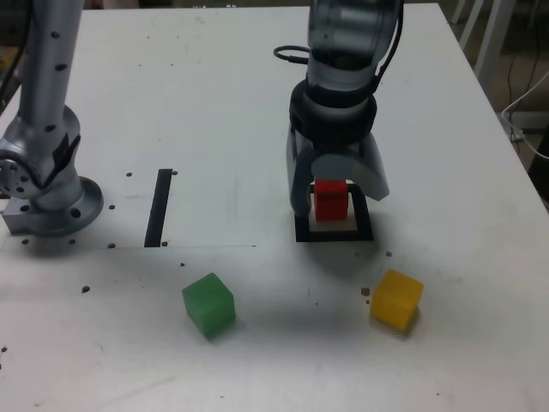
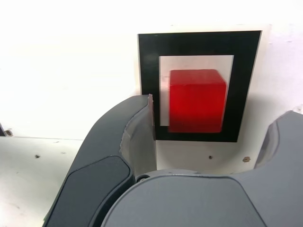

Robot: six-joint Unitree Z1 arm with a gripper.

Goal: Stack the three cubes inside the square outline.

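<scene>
The red cube (image 1: 329,199) (image 2: 196,99) rests on the white centre of the square outline (image 1: 336,233) (image 2: 147,71). My gripper (image 1: 336,193) (image 2: 218,118) hangs right over it, open. One finger stands on each side of the cube, and the wrist view shows a gap between each finger and the cube. The green cube (image 1: 208,304) lies on the table nearer the camera, towards the exterior view's left. The yellow cube (image 1: 395,299) sits in front of the outline, towards the exterior view's right. Both lie loose and apart from the gripper.
A thin black strip (image 1: 159,208) lies flat on the white table, left of the outline in the exterior view. The arm's grey base (image 1: 43,184) stands at the far left. The table's left edge runs close by.
</scene>
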